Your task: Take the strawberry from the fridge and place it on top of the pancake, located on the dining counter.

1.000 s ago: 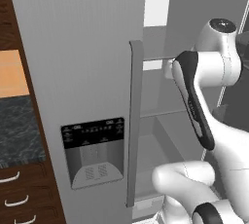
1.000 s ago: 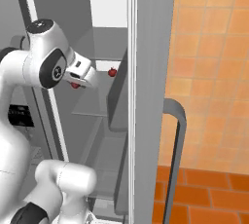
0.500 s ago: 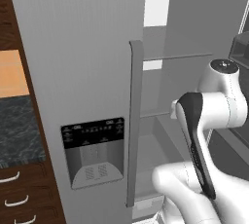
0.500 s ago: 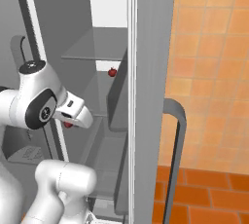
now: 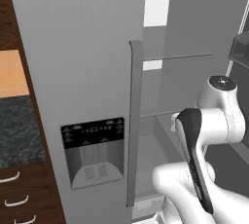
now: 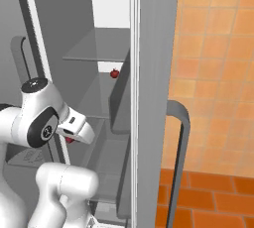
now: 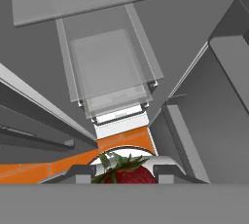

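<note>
With the fridge (image 5: 87, 72) standing open on its right side, I log these items. Gripper (image 7: 124, 173): in the hand view its two dark tips sit either side of a strawberry (image 7: 127, 173), closed on it, green leaves showing on top. In the right base view the red of that fruit shows just under the wrist, low in front of the compartment. A second small red fruit (image 6: 114, 73) rests on an upper shelf (image 6: 101, 53), well apart from the hand. Water dispenser panel (image 5: 93, 133): on the closed left door. Orange tiled wall (image 6: 213, 73): right of the open door.
</note>
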